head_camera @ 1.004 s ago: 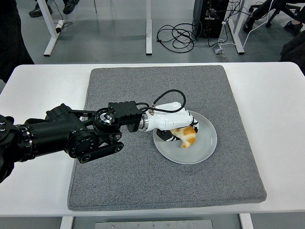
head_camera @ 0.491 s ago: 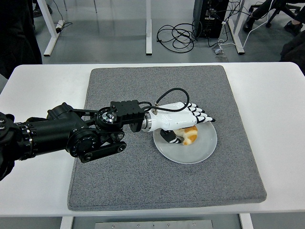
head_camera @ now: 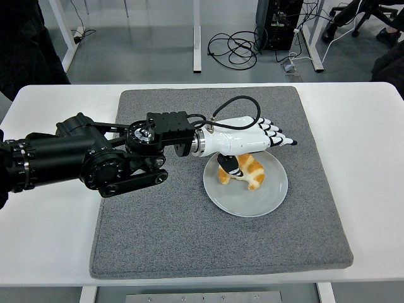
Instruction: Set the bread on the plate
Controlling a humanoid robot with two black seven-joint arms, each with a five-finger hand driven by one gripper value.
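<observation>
On the white table (head_camera: 50,240) a grey mat (head_camera: 189,252) is spread, and every place below is given relative to the plate (head_camera: 252,201), which lies on the mat's right half. Left of the plate, the black left arm (head_camera: 76,161) is seen coming in from the picture's left edge and reaching across the mat's upper left part. Nearer the plate, the arm's wrist block is joined to a white hand, with a black cable (head_camera: 237,104) looped above the joint. The left hand (head_camera: 243,140) is held over the plate's upper left rim, its fingers (head_camera: 278,134) stretched out flat and pointing right past the plate's far edge; the thumb is turned down beside the bread. Whether the thumb touches the bread cannot be told, but nothing is gripped by the hand. The bread (head_camera: 243,172), a golden-brown croissant, is lying on the plate, in its upper middle part, just under the palm. Right of the plate, only bare mat and then table are shown. Beyond the table, above the plate, coiled cables (head_camera: 233,47) are seen on the floor.
</observation>
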